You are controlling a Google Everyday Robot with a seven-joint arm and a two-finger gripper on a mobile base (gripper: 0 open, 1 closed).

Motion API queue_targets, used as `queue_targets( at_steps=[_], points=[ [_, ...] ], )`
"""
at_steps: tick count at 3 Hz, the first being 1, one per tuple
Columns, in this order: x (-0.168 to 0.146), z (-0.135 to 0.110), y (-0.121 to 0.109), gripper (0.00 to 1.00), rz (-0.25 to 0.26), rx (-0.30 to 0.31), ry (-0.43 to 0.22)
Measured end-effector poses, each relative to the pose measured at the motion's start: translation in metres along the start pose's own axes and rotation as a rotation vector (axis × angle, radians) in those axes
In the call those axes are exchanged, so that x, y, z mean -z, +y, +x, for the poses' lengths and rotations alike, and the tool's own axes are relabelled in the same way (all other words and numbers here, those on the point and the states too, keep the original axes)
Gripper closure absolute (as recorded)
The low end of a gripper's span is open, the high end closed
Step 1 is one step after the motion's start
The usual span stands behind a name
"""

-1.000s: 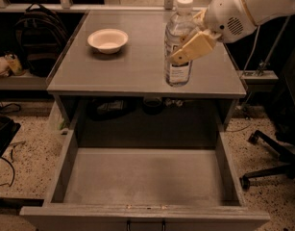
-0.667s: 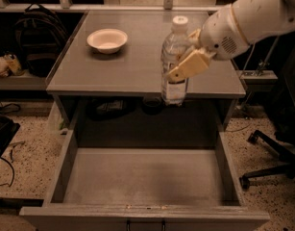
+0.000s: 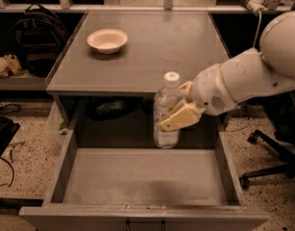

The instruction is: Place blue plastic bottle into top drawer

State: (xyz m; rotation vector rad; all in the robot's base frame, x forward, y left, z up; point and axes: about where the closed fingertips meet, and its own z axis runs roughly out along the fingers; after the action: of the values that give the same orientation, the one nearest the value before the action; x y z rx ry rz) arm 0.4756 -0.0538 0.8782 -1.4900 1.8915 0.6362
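a single camera looks steeply down from in front of the open top drawer [image 3: 137, 177], facing the tabletop [image 3: 161, 47] beyond, fairly near. the gripper [image 3: 181, 107] sits right of centre, clasping the blue plastic bottle [image 3: 165, 102] at the drawer's rear.

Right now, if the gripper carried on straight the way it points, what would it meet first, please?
The gripper points left, shut on the bottle; beyond that, probably the left wall of the drawer, depth unclear.

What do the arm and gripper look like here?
White, bulky, rounded shell segments form the arm, with a small perforated grille near the wrist. The gripper, shut on the blue plastic bottle over the top drawer, has blunt tan fingers.
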Motion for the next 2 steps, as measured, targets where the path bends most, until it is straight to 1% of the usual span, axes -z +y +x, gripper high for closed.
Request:
queue_targets(
  at_steps=[1, 2],
  points=[
    [-0.035, 0.039, 0.024, 1.00, -0.009, 0.020, -0.032],
    [-0.073, 0.082, 0.031, 1.00, -0.042, 0.014, -0.067]
  ],
)
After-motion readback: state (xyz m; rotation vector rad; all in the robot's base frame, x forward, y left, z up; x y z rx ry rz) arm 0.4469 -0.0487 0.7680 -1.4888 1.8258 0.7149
